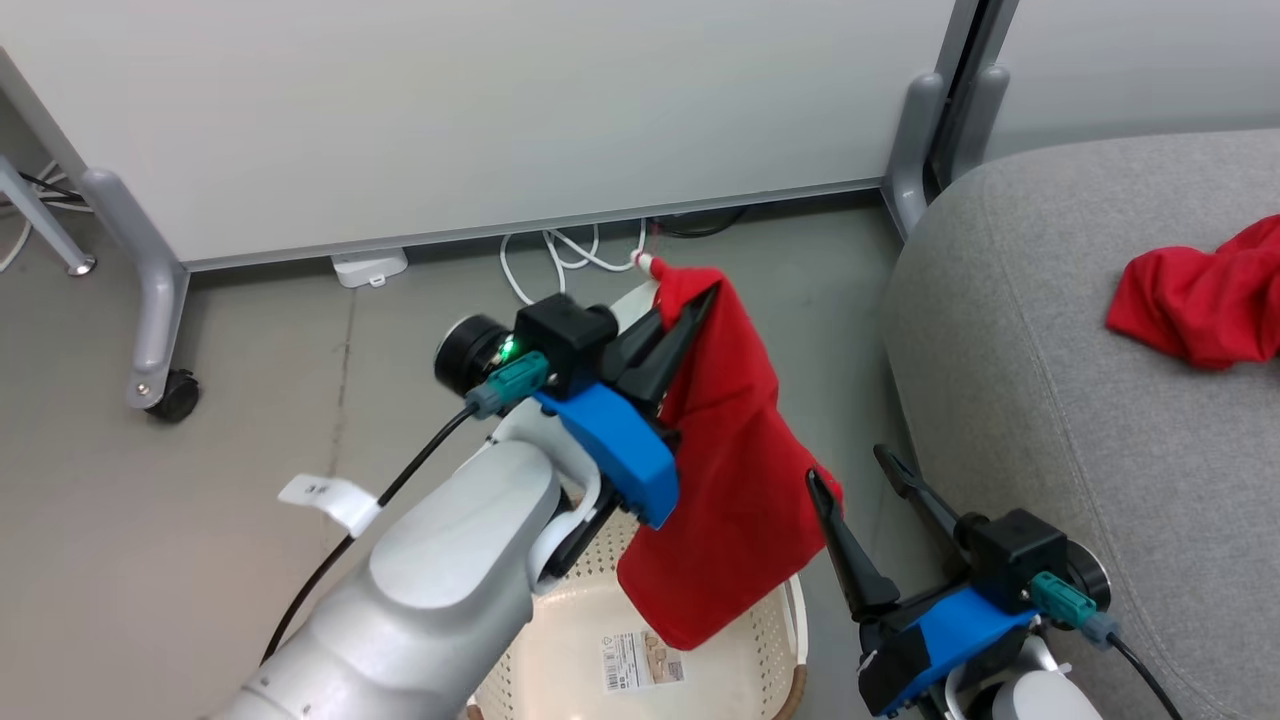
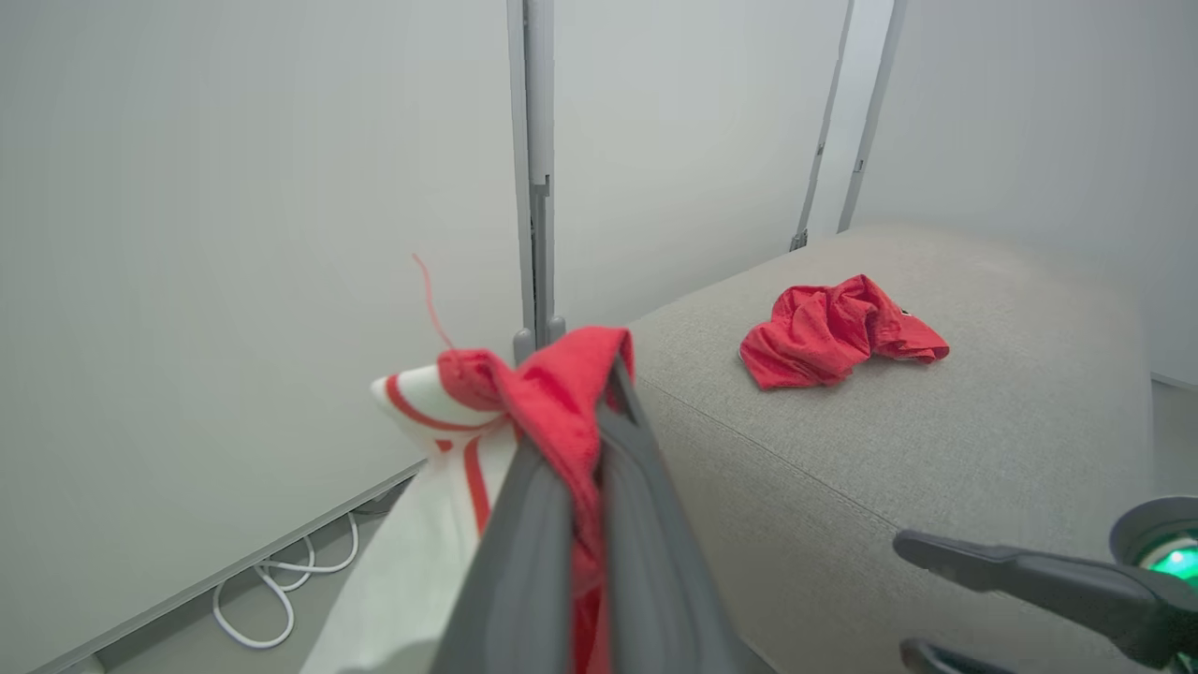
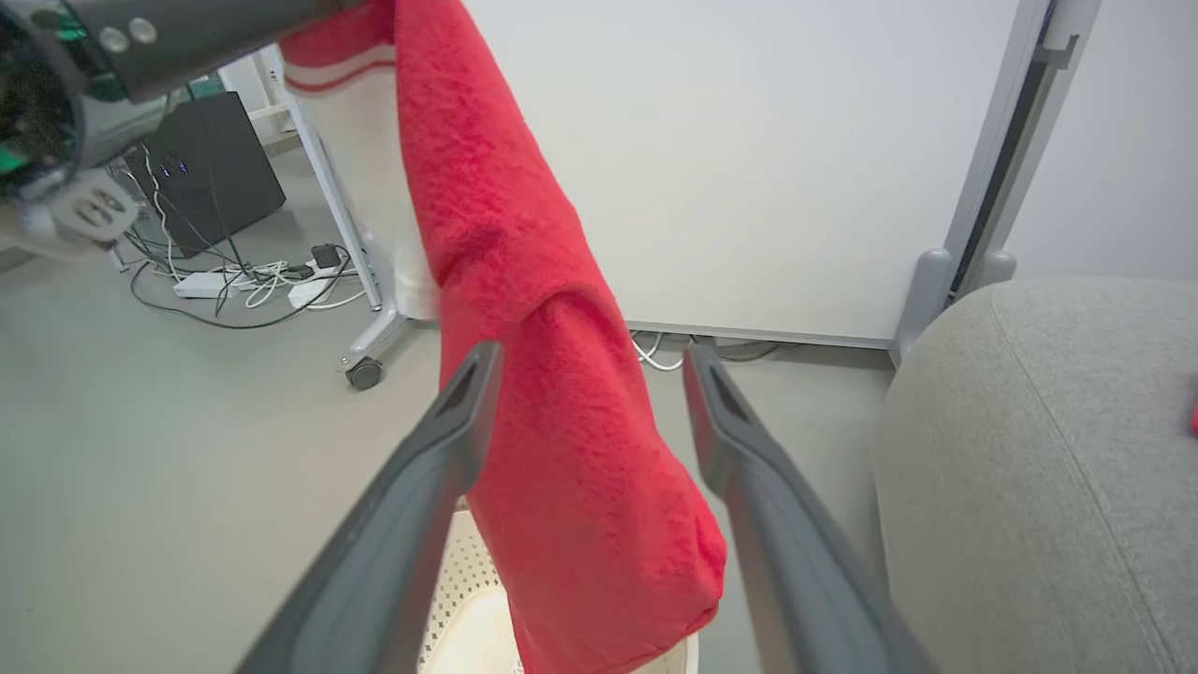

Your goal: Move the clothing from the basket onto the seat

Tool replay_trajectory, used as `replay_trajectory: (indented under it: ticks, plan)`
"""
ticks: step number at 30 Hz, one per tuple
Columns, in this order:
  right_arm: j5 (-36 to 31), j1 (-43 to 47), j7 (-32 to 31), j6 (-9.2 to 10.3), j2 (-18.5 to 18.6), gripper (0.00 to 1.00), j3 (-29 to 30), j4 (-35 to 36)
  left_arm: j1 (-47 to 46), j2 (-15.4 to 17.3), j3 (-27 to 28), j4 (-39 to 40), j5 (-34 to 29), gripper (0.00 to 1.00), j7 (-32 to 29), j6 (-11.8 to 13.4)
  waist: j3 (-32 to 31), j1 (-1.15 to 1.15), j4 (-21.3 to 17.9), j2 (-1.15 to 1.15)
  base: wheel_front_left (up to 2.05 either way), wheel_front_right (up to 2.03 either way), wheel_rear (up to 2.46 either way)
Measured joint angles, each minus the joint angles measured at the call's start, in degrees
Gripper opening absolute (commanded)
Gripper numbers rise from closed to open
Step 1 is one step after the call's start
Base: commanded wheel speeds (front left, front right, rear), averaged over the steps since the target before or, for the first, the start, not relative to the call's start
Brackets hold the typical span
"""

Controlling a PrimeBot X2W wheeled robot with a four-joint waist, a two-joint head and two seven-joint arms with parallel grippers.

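Our left gripper is clenched on the top of a red garment, which hangs free from the fingers above the basket, its hem just over the rim. Our right gripper stands released, jaws wide, near the cloth's right edge. We cannot tell whether its left finger touches the fabric or merely stands in front of it. The step in hand, as we judge it, is the handover of the garment to the right gripper. To do it well we should raise the garment until the hem clears both the basket rim and the seat's rounded near edge, and bring it between the open right fingers so that they can grip it. We should let go with the left gripper only once the right has closed on the cloth, since cloth let go sooner could fall. Our left forearm and the hanging cloth cover much of the basket, so we cannot say whether more clothing lies inside; only a label on its bare floor is clear. The shirt on the seat is cut off at the right edge of the head view, and the garment's white striped part is mostly turned away.
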State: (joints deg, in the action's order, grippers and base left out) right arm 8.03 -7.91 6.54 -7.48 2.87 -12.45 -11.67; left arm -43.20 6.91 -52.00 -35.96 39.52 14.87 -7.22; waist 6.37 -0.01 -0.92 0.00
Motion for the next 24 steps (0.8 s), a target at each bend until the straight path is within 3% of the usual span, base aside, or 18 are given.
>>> replay_trajectory:
  ticks: [11,24]
  plan:
    - [0.11,0.98,-0.69,0.00,0.00,1.00,-0.12,0.21,-7.91,-1.37,-6.70,1.23,4.32,0.00,-1.60,-0.21,-1.63,0.00,0.45,0.00,0.00,0.00,0.00]
    - [0.10,1.69,-1.09,0.00,0.00,1.00,0.23,0.66,-10.96,-2.47,-11.62,-0.02,8.86,0.00,-1.65,-0.21,-2.47,0.00,0.31,0.00,0.00,0.00,0.00]
